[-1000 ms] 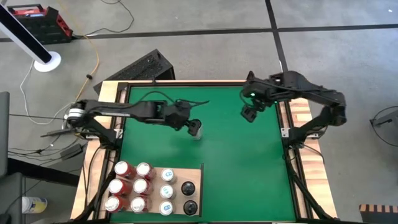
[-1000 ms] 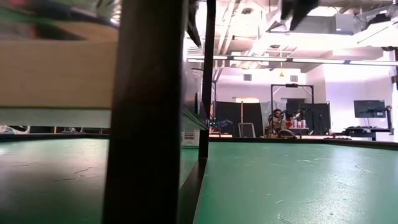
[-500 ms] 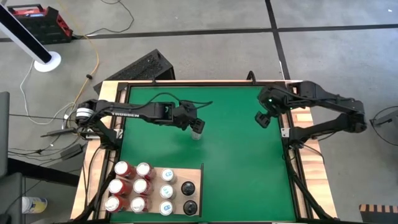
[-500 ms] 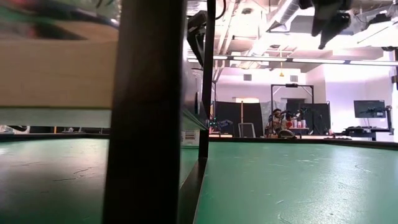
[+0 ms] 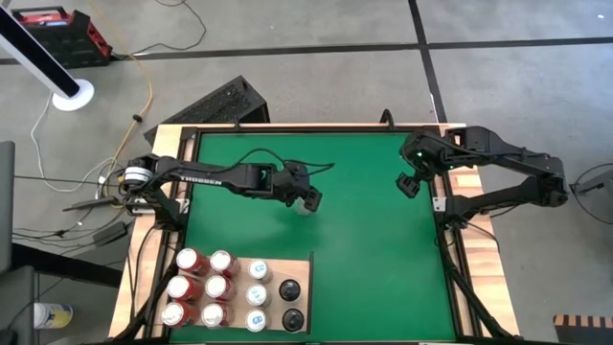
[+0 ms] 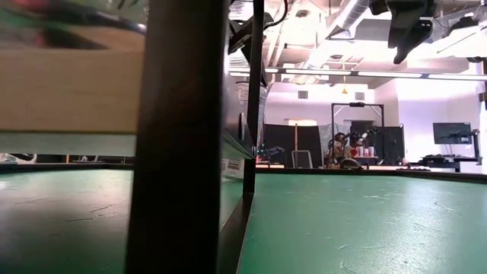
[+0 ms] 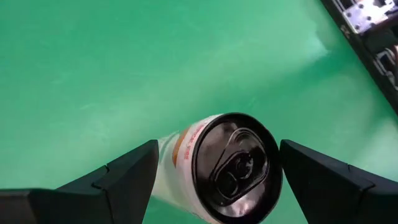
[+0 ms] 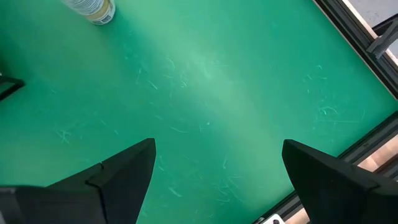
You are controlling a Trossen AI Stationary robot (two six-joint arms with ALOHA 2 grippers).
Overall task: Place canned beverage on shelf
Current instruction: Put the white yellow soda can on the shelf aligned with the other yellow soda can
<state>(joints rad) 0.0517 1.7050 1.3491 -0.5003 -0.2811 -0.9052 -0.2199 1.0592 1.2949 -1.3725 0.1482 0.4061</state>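
Observation:
A white can with a black top (image 7: 233, 168) stands upright on the green mat (image 5: 364, 249), a little left of the middle (image 5: 304, 207). My left gripper (image 7: 217, 163) (image 5: 309, 197) is open and slants down over the can, one finger on each side of it. I see no finger touching it. My right gripper (image 5: 409, 184) (image 8: 217, 155) hangs open above the mat's right part with nothing between its fingers. The shelf (image 5: 302, 268), a pale wooden board, lies at the mat's near left corner.
Several red, white and black cans (image 5: 215, 287) stand on the shelf. A black frame (image 5: 442, 230) borders the mat. In the low view a dark post (image 6: 183, 137) fills the left part. Bare mat lies between the can and the shelf.
My left gripper has come down and toward the table's right edge, so its open fingers now stand around the can, which has kept its place. My right gripper has drawn back toward the table's right edge, still open.

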